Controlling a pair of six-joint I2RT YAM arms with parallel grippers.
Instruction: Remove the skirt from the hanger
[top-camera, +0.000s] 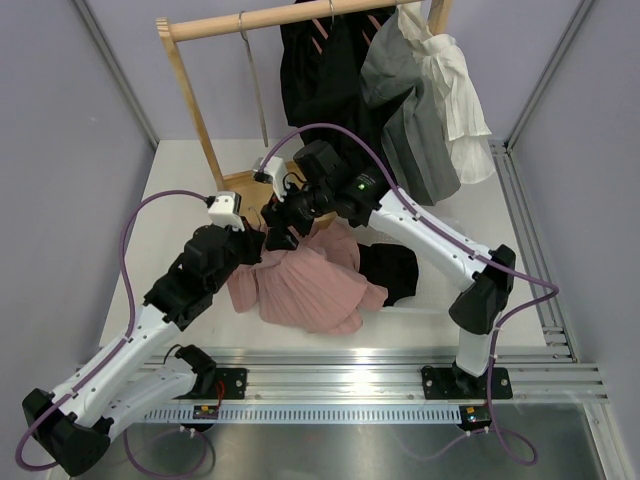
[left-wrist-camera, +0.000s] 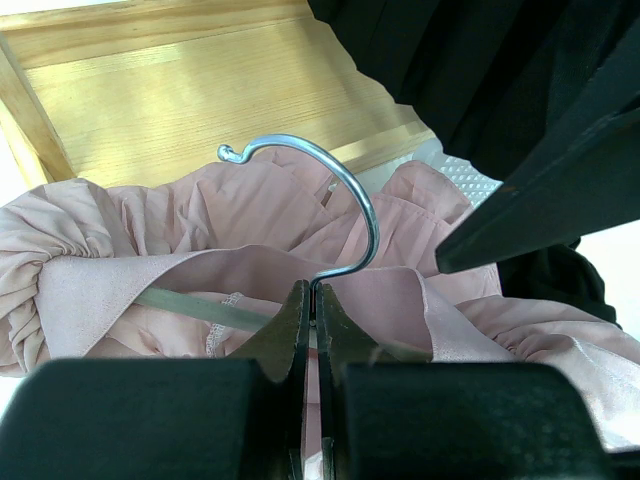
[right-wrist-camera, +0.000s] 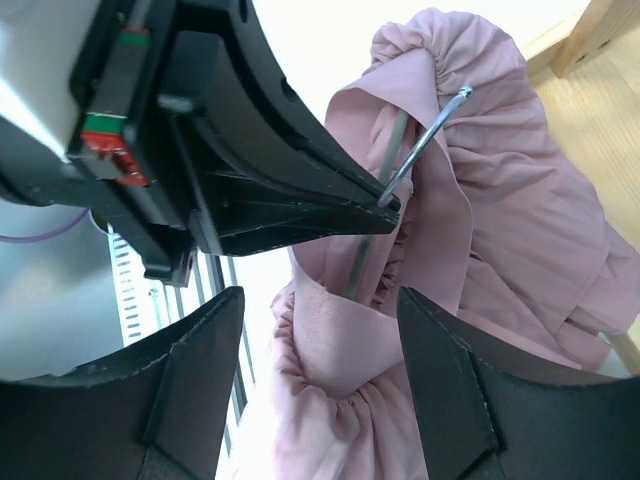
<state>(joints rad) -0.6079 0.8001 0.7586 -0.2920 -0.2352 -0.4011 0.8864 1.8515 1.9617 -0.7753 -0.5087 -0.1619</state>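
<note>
— What's on the left?
— My left claw (left-wrist-camera: 312, 300) is clamped tight on the wire neck of the hanger (left-wrist-camera: 373, 222), with the hook pointing away from me.
— And the skirt?
— There's one pink skirt (top-camera: 305, 288), bunched on that one hanger and hanging between my arms. My right claw (right-wrist-camera: 315, 300) is spread and empty, right beside it.

Hanging garments (top-camera: 322, 75) and wooden rack (top-camera: 192, 105) close behind the skirt (top-camera: 310, 292)
</note>
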